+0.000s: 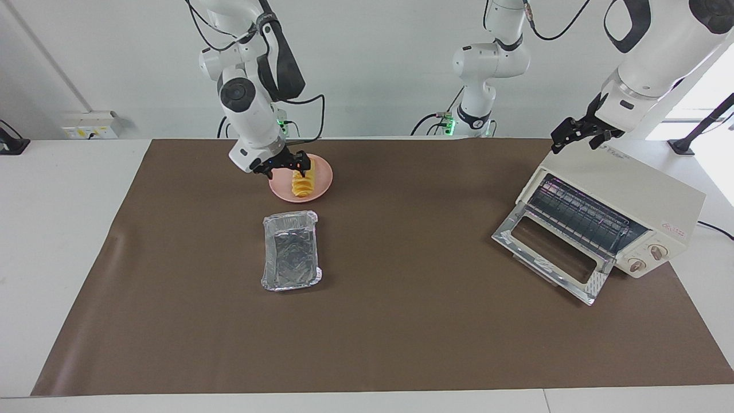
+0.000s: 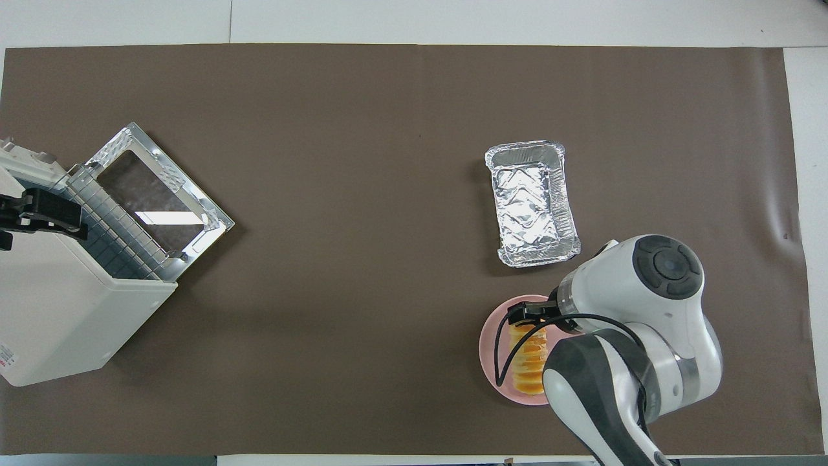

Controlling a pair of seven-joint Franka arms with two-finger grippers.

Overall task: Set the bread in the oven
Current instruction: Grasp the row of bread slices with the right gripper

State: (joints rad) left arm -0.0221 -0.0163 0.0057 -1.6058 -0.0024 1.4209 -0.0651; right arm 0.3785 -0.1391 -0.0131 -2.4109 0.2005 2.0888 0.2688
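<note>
- Reaching step: right gripper [image 1: 285,166], fingers spread, hangs over the bread [image 1: 304,178] on the pink plate [image 1: 324,182].
- Left gripper [image 1: 576,136], spread, waits above the open oven [image 1: 631,201].
- Next: lower, pinch the loaf.

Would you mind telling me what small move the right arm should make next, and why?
Probably lower the open right gripper straight down around the bread and close: it sits over the loaf's end on the pink plate, nothing held, and the oven door is already down.
</note>
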